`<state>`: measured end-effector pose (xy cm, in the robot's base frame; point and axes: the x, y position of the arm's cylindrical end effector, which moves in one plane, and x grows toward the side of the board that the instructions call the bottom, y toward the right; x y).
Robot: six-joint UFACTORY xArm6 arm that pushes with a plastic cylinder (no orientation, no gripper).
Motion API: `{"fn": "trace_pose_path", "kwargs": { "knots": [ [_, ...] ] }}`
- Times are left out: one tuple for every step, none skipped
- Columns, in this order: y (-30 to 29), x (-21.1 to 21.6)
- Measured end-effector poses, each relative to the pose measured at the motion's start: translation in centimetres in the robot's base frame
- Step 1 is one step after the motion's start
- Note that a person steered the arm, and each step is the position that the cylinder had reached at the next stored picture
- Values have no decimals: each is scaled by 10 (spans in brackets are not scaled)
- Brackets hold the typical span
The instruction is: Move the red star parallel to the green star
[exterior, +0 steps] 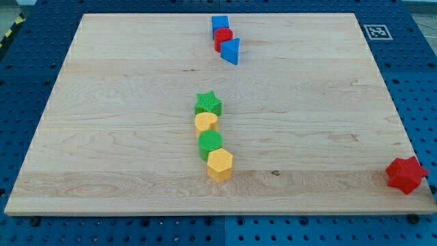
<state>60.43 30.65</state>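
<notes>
The red star (pixel 406 175) sits at the board's bottom right corner, at the board's right edge. The green star (pixel 208 104) stands near the board's middle, at the top of a column of blocks. My tip and rod do not show in the camera view.
Below the green star stand a yellow heart-like block (pixel 205 122), a green round block (pixel 210 143) and a yellow hexagon (pixel 220 165), touching in a line. At the view's top stand a blue cube (pixel 220 23), a red round block (pixel 223 37) and a blue triangle (pixel 231 51). The wooden board (pixel 102 123) lies on a blue pegboard.
</notes>
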Motion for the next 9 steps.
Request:
{"fn": "trace_pose_path", "kwargs": {
  "knots": [
    [-6,-5],
    [-17,-7],
    [-28,-7],
    [-28,-7],
    [-39,-7],
    [-51,-7],
    [-59,-7],
    [-64,-19],
    [-64,-24]
  ]
}}
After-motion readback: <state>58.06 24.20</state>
